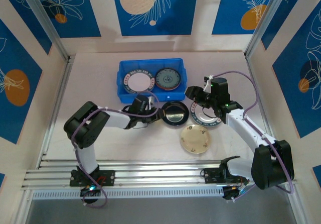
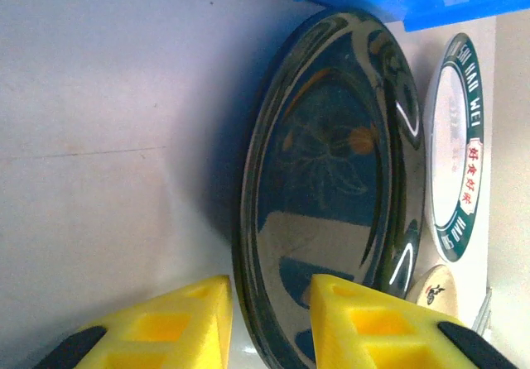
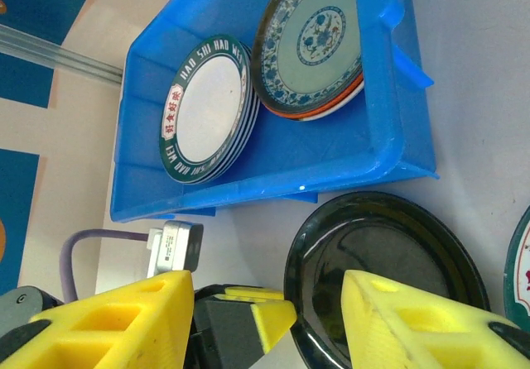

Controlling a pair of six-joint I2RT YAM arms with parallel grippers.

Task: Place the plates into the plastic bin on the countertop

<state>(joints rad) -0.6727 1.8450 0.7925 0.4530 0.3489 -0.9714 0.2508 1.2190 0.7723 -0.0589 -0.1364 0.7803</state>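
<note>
Though vague overhead, black plate [image 2: 331, 162] rim between left gripper [image 2: 269, 290] fingers [image 2: 157, 328], wrist-side.

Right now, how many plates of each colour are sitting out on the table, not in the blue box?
Black plate: 1
White plate with green rim: 1
Cream plate: 1
Total: 3

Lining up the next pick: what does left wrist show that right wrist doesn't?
Left wrist: the rim of the black plate between the left gripper's fingers, and the edge of a cream plate. Right wrist: inside the blue bin, a green-rimmed stack and a teal-patterned plate. Both: the black plate, the bin's wall.
</note>
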